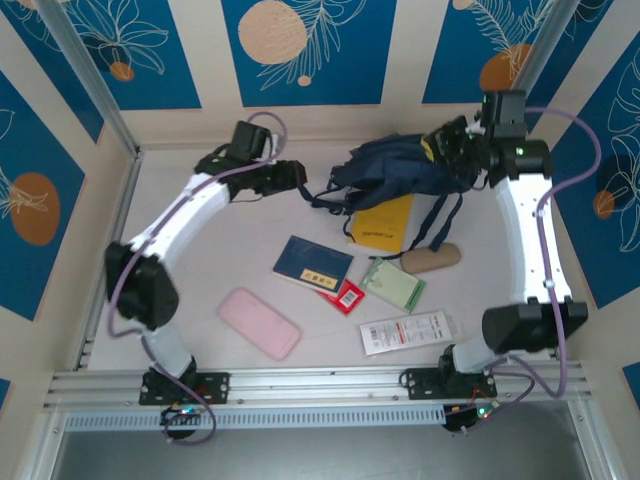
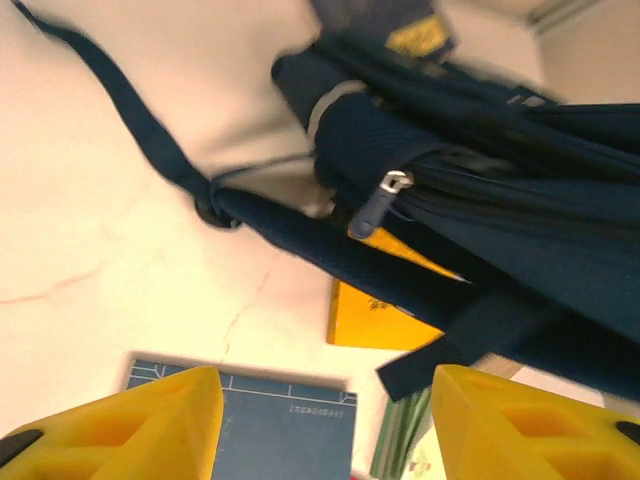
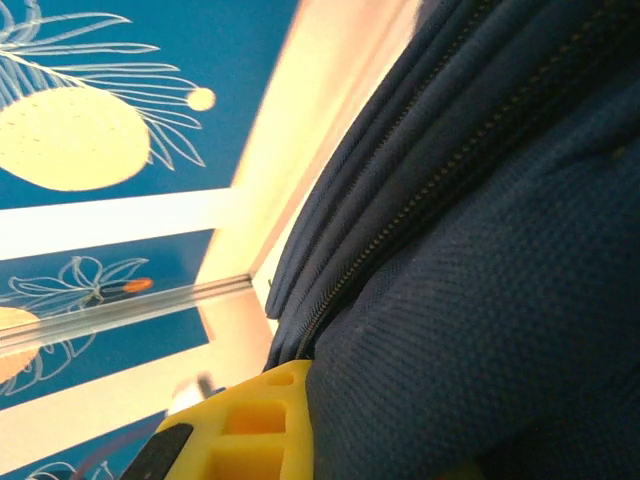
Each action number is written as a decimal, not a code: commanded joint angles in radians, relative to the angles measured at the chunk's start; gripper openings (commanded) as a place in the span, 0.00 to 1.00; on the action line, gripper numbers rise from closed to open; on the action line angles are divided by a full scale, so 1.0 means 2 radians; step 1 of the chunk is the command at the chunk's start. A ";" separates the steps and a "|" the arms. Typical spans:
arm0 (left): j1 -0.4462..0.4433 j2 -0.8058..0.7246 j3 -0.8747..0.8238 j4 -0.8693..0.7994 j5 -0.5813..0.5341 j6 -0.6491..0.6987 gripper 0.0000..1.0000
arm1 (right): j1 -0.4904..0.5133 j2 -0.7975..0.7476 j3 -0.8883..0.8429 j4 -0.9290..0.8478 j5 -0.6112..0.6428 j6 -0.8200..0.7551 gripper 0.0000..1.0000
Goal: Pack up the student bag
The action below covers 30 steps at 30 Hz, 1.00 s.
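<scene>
The student bag [image 1: 400,165] is seen at about 1 o'clock from the middle of the table [image 1: 200,270], slumped with its straps trailing towards 6 o'clock. The right gripper [image 1: 452,150] is placed at the bag's 3 o'clock edge, and its jaws are closed on the navy fabric. In the right wrist view that cloth and a line of zip teeth are pressed against one yellow finger [image 3: 255,425]. The left gripper [image 1: 296,176] is held just off the bag's 9 o'clock side, apart from it. Its jaws are spread and nothing is held between the yellow fingers [image 2: 150,420]. In the left wrist view a zipper pull [image 2: 385,200] is seen hanging on the bag's side, and a dark strap [image 2: 150,150] is laid across the table.

A yellow booklet [image 1: 383,222] is partly tucked under the bag at its 6 o'clock edge. Near the table's middle a navy booklet [image 1: 313,262] is laid, with a small red card [image 1: 346,296] touching its 4 o'clock corner. A green packet [image 1: 393,284] is set just beside the card, a tan object [image 1: 432,259] at 2 o'clock of the packet, a white packet [image 1: 406,332] at 6 o'clock of it. A pink case [image 1: 260,323] is laid at 7 o'clock of the navy booklet
</scene>
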 commanded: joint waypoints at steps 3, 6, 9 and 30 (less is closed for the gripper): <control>0.010 -0.094 -0.049 -0.024 -0.066 0.020 0.59 | 0.028 0.097 0.192 0.048 -0.042 -0.018 0.00; 0.012 -0.139 -0.083 -0.034 -0.093 0.040 0.59 | 0.073 0.174 0.336 0.004 -0.034 -0.048 0.00; 0.014 -0.176 -0.116 -0.036 -0.109 0.053 0.60 | 0.123 0.292 0.556 -0.075 -0.030 -0.082 0.00; 0.018 -0.281 -0.165 -0.049 -0.166 0.083 0.61 | 0.288 0.423 0.633 -0.319 0.119 -0.194 0.00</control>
